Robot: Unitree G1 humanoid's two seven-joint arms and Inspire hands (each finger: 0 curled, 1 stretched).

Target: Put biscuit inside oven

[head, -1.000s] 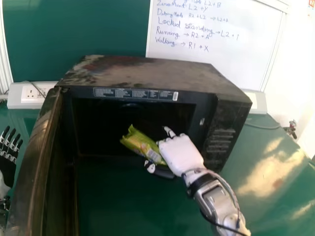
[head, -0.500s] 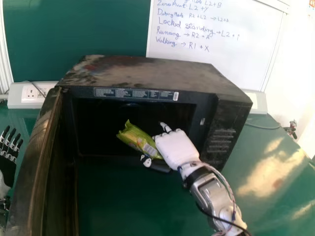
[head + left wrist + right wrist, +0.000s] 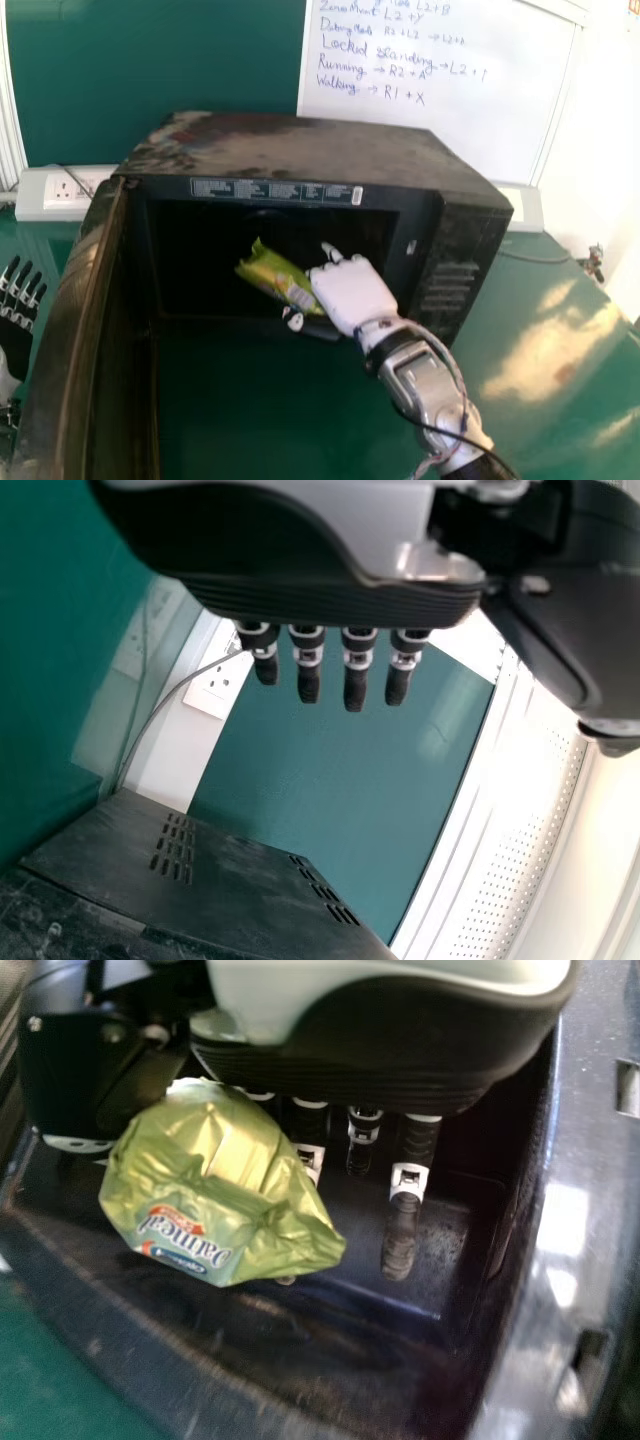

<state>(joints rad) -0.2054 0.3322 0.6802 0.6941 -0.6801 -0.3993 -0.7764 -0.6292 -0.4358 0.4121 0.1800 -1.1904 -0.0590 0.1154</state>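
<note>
Green tabletop (image 3: pixel 550 300), biscuit (image 3: pixel 272 275) in right hand (image 3: pixel 355 295)

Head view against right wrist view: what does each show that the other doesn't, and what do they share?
Head view: the whiteboard with handwriting, the wall socket, the oven's top and the left robot hand, idle at the left edge.

Right wrist view: colored lettering on the near end of the green packet, and fingers on the far side of the hand.

Both: the right robot hand gripping that packet at the oven's opening, plus green tabletop.
</note>
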